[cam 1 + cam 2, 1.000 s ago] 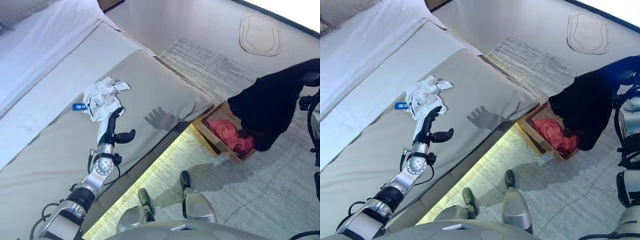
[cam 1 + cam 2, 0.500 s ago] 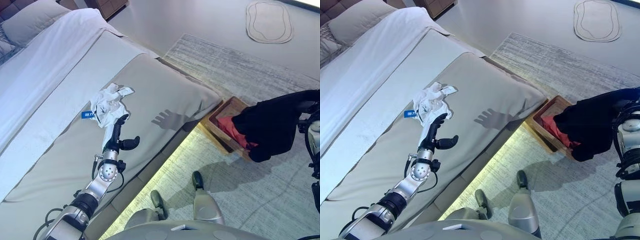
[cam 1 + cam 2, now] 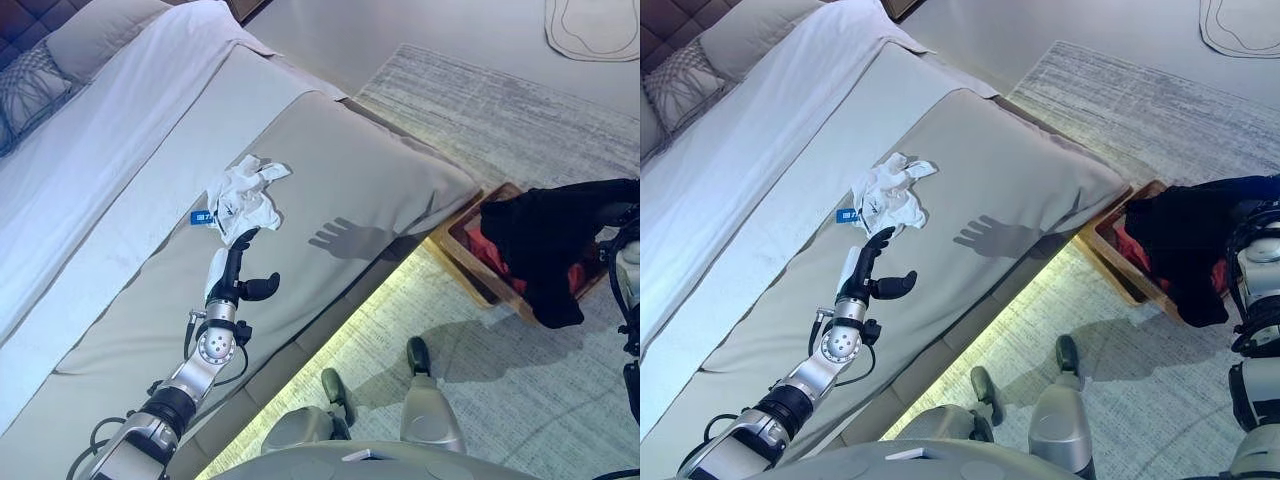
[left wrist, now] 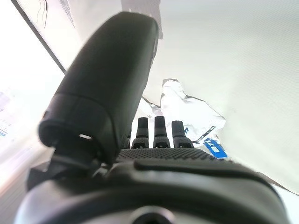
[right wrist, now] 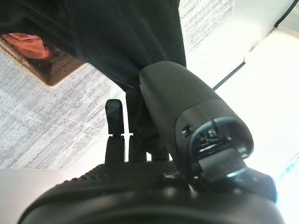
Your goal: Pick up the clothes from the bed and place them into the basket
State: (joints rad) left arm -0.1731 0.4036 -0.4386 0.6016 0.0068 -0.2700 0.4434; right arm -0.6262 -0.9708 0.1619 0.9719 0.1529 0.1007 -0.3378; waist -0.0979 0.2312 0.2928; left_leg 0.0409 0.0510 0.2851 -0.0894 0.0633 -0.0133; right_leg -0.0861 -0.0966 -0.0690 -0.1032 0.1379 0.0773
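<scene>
Over the basket (image 3: 470,262) on the rug (image 3: 560,130) beside the bed's foot corner, the right hand (image 5: 140,121) holds a black garment (image 3: 545,240); in its wrist view the thumb and fingers are closed on the dark cloth, which hangs down across the basket's far side. A red garment (image 3: 490,248) already lies inside.

The main risk here is a bad drop. The black cloth drapes partly past the basket's rim toward the rug, so if the hand lets go where it is, a good part may slide out over the wall and pull the rest after it. Cloth could also snag on the fingers and come back up with the hand (loose folds cling easily).

On the bed (image 3: 330,170), a white garment (image 3: 245,197) lies crumpled near the middle of the grey cover, with a small blue tag (image 3: 203,217) at its edge. The left hand (image 3: 238,275) hovers just short of it, fingers straight and thumb spread wide, holding nothing. A reach from here could close on the cover instead of the shirt, or catch only one thin fold, so the garment might slip free while being carried to the basket. The small tag might also be left behind.
</scene>
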